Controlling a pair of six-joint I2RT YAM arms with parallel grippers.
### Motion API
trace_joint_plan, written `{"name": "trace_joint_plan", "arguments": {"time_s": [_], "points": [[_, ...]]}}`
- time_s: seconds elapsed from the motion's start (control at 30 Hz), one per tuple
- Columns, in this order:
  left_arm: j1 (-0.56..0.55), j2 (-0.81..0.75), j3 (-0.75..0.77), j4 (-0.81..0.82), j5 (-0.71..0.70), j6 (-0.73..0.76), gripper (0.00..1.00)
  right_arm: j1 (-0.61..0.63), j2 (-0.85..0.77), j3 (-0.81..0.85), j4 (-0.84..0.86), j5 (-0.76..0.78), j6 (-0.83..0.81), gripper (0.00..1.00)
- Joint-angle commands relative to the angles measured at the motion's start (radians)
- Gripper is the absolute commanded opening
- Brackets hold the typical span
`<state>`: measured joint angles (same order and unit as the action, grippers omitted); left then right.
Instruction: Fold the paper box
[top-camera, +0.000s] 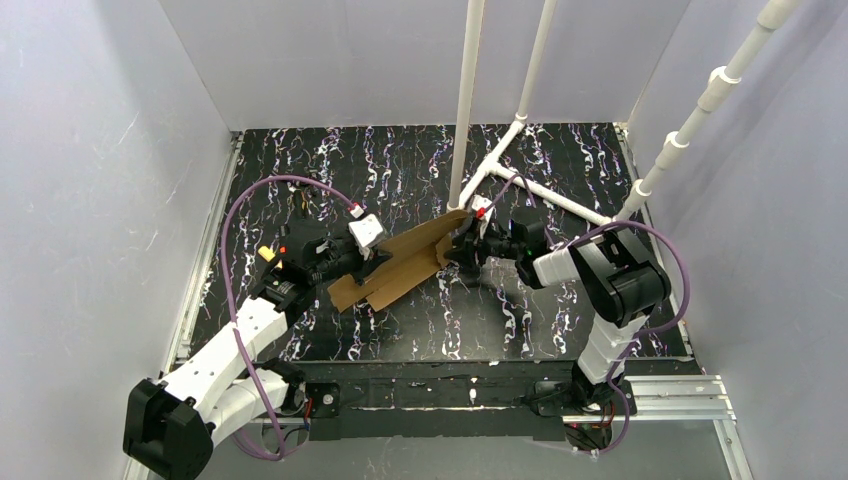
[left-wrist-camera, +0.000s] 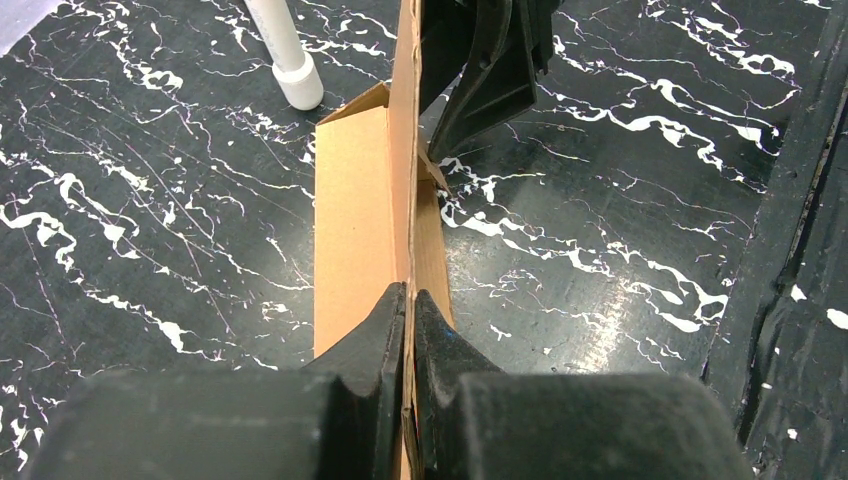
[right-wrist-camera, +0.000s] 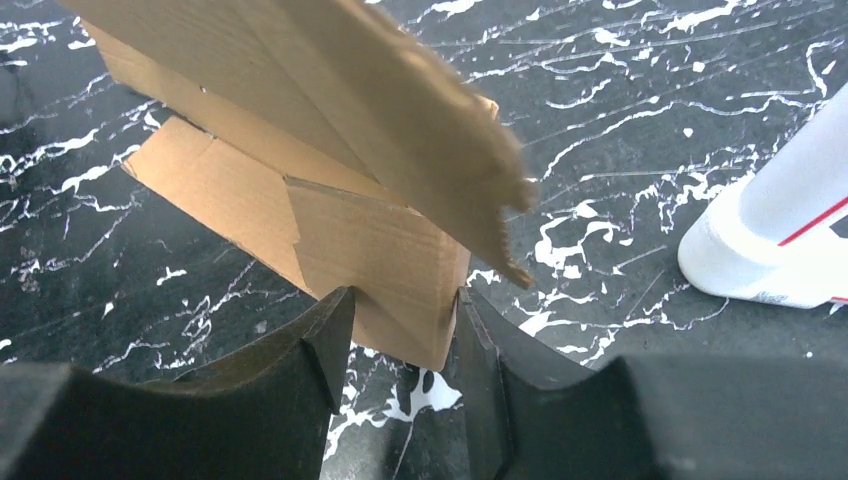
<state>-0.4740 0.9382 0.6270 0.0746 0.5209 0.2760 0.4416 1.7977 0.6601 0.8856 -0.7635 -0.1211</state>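
Observation:
The paper box (top-camera: 400, 262) is a brown cardboard sheet, partly folded, held tilted above the black marbled table (top-camera: 300, 170) between both arms. My left gripper (top-camera: 352, 272) is shut on its far-left edge; in the left wrist view the fingertips (left-wrist-camera: 388, 310) pinch a thin upright panel of the paper box (left-wrist-camera: 350, 220). My right gripper (top-camera: 456, 250) is at the far-right end. In the right wrist view the right gripper (right-wrist-camera: 405, 300) has a folded flap of the paper box (right-wrist-camera: 380, 250) between its jaws.
White plastic pipes (top-camera: 465, 100) stand just behind the box, with a T-joint (top-camera: 500, 160) on the table. One pipe foot (right-wrist-camera: 770, 240) is close behind my right gripper. Another pipe base (left-wrist-camera: 290, 70) shows beyond the box in the left wrist view.

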Motion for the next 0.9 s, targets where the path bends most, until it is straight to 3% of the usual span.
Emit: {"name": "trace_joint_plan", "arguments": {"time_s": [0.0,0.47,0.87], "points": [[-0.009,-0.024,-0.019,-0.021,0.015,-0.014,0.0,0.028,0.012,-0.016,0.247,0.053,0.083,0.5],[-0.012,-0.017,-0.012,-0.039,0.06,-0.025,0.0,0.079,0.065,-0.091,0.424,0.205,0.062,0.48],[-0.012,-0.026,-0.027,-0.034,0.039,-0.034,0.0,0.117,0.145,-0.155,0.689,0.309,0.113,0.52]]}}
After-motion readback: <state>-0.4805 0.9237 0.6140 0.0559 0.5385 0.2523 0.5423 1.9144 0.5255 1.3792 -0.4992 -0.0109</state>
